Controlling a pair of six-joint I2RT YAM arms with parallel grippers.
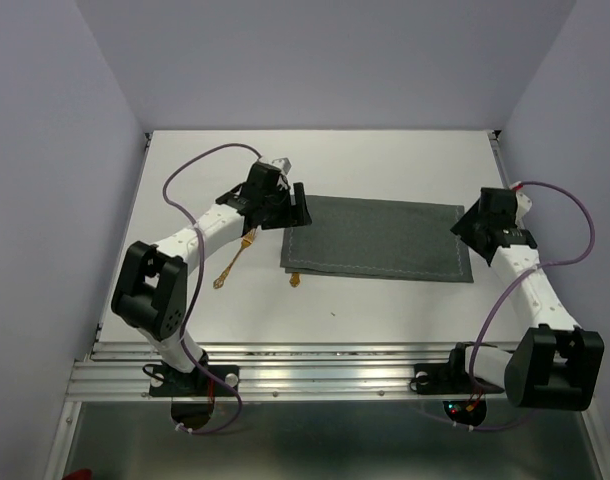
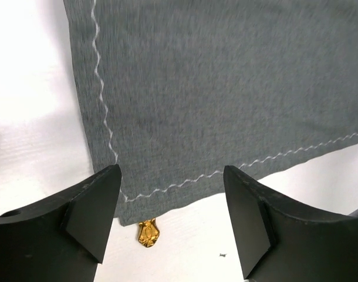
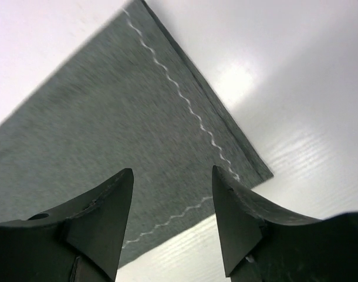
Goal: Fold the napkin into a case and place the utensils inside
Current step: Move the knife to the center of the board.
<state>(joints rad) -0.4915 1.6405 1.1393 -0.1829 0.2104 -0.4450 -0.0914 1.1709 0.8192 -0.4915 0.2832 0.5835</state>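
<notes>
The dark grey napkin (image 1: 377, 238) lies flat on the white table as a wide rectangle with a pale zigzag hem. One orange utensil (image 1: 231, 266) lies bare on the table just left of it. Only the ornate end of a second utensil (image 1: 296, 279) (image 2: 148, 233) pokes out from under the napkin's near left corner. My left gripper (image 1: 293, 207) (image 2: 172, 173) hovers open over that left corner of the napkin (image 2: 226, 88), holding nothing. At the napkin's right edge (image 3: 108, 129), my right gripper (image 1: 471, 226) (image 3: 172, 171) also stands open and holds nothing.
Purple cables loop off both arms. A metal rail (image 1: 325, 375) runs along the table's near edge by the arm bases. Pale walls close in the table (image 1: 315, 160) at the back and both sides.
</notes>
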